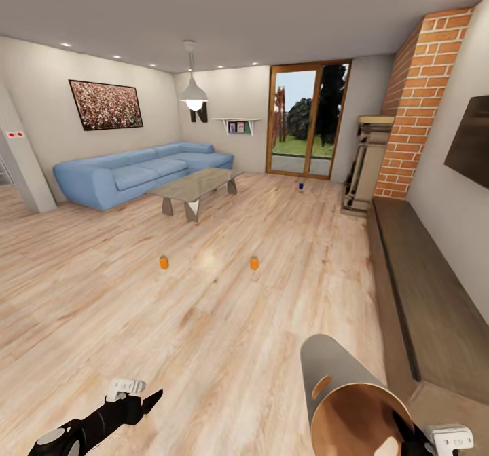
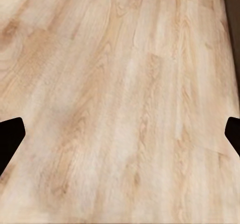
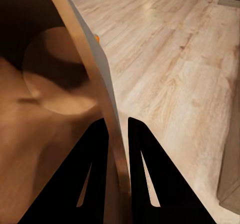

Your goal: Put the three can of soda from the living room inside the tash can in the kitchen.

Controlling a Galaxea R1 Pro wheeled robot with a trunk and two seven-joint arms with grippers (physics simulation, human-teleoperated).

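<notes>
Nearest of all, the right gripper (image 3: 118, 139) pinches the wall of the pale grey-beige tapered bin with its brown inside (image 1: 350, 402): in the right wrist view one dark finger (image 3: 95, 169) lies inside the rim and the other outside, with the thin wall clamped between them. The bin is carried tipped on its side, mouth turned back toward the robot. That looks like a consequence of gripping it by the rim, and it suggests the bin is being brought to the cans rather than the cans to it.

The left gripper (image 1: 139, 402) hangs low over bare pale wood-plank flooring (image 2: 125, 109), its fingers spread wide at the two edges of the left wrist view, nothing between them. It appears kept free for picking up.

Well ahead of both grippers, two small orange cylindrical cans (image 1: 164, 262) (image 1: 254, 263) stand upright on the floor, apart from each other. Beyond them sit the low grey-brown table (image 1: 197, 188) and the blue sofa (image 1: 136, 171). Farthest off, a small dark blue can (image 1: 300, 186) stands near the wood-framed glass doors (image 1: 309, 120), left of the red brick column (image 1: 421, 96).
</notes>
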